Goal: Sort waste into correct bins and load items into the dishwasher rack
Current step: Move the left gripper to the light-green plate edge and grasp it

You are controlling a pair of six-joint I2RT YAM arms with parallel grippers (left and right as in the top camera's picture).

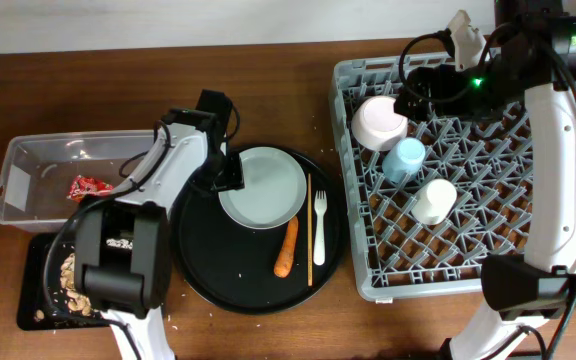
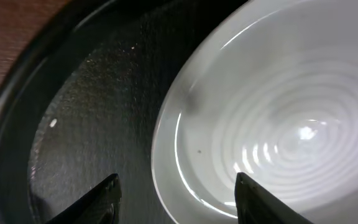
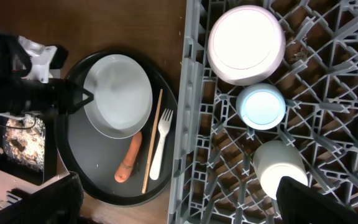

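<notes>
1. Step in hand: loading the plate point(image 1: 261, 187) into the rack point(image 1: 368, 283). The plate lies flat on the round black tray point(image 1: 208, 270), and the left gripper point(image 2: 179, 200) is down at its left rim.
2. Left gripper: about half open. One finger is over the tray and the other over the plate, with the rim in the gap between them. I see no squeeze, so the plate is not held yet.
3. Right gripper point(image 3: 179, 208): jaws wide and empty, hanging above the rack near the bowl point(image 1: 379, 122).
4. Next move, my read: close on the rim, tip the plate up off the tray and carry it right to a free row of pegs. A flat, slick plate gives a thin bite, so it may slip.
5. In the rack: the bowl, the blue cup point(image 1: 405, 160) and the white cup point(image 1: 434, 200).
6. Left on the tray beside the plate: carrot point(image 1: 286, 247), fork point(image 1: 319, 225) and chopsticks point(image 1: 309, 230).
7. Waste so far: red wrapper point(image 1: 90, 186) in the clear tub point(image 1: 28, 160), food scraps point(image 1: 68, 280) in the shallow black tray point(image 1: 30, 310).
</notes>
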